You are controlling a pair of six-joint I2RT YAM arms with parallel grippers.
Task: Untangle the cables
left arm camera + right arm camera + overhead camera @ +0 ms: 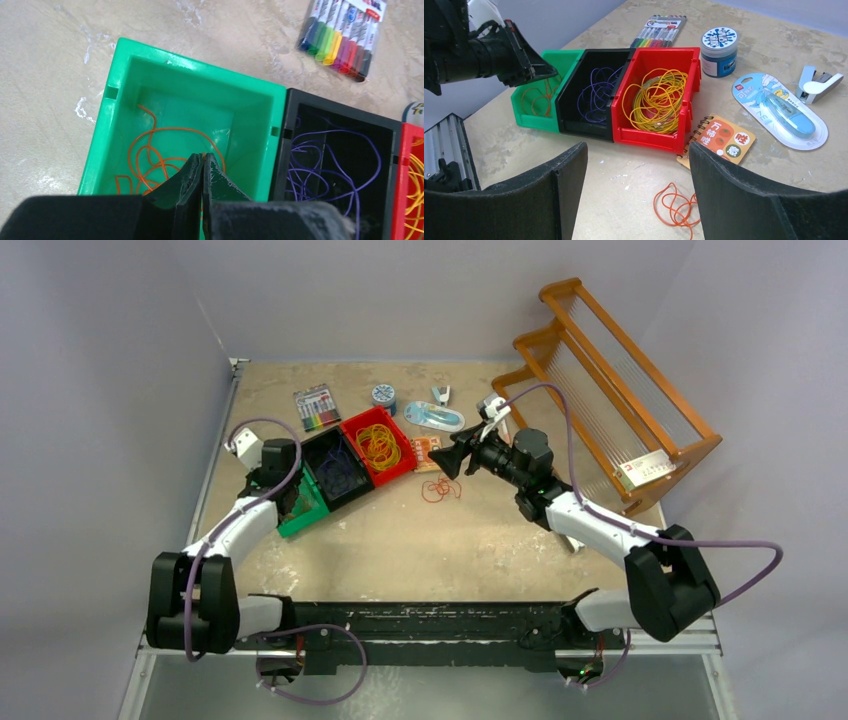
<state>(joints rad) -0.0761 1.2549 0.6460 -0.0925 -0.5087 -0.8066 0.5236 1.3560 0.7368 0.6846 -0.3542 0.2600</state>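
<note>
Three bins stand in a row. The green bin (125, 55) holds orange cables (150, 150), the black bin (574, 117) holds purple cables (596, 95), and the red bin (651, 137) holds yellow cables (656, 100). My left gripper (204, 157) hovers over the green bin (305, 512). Its jaws are pressed together, with a thin orange strand seemingly pinched at the tips. A loose bundle of orange cables (676, 205) lies on the table in front of the red bin. My right gripper (638, 150) is wide open and empty well above that bundle (440, 490).
A marker pack (317, 407), a blue-lidded jar (383, 395), a packaged tape dispenser (435, 417), a stapler (441, 394) and a small orange notebook (719, 140) lie behind and to the right of the bins. A wooden rack (610, 390) stands at the far right.
</note>
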